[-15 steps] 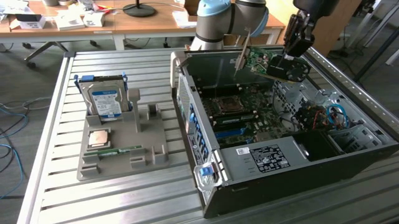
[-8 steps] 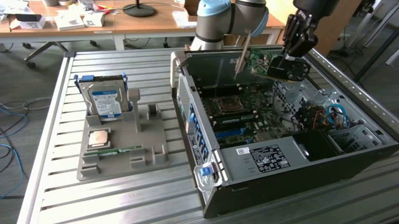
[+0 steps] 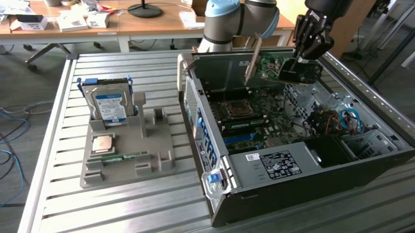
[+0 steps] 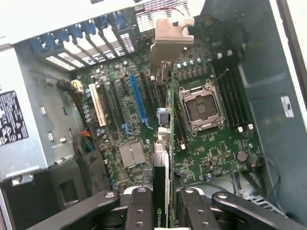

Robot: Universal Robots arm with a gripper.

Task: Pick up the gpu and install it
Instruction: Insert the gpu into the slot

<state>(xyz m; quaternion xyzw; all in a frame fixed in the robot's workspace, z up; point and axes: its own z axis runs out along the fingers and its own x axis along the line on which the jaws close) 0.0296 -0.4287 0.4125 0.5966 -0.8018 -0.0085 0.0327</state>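
gpu (image 4: 162, 158) clamped edge-down between fingers (image 4: 140, 208), hanging over motherboard (image 4: 211, 143) inside open case (image 3: 272, 170) on bench (image 3: 129, 204). Risk: card off line from blue slot (image 4: 138, 100) (bracket (image 4: 169, 38) could snag rear wall), then jams or twists in grip.

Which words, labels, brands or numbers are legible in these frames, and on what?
None reads clearly.
Hard drive, blue-white label: print too small.
Computer case, black label: print too small.
White sticker beside it: blurred.
gpu edge, small logo: no legible letters.
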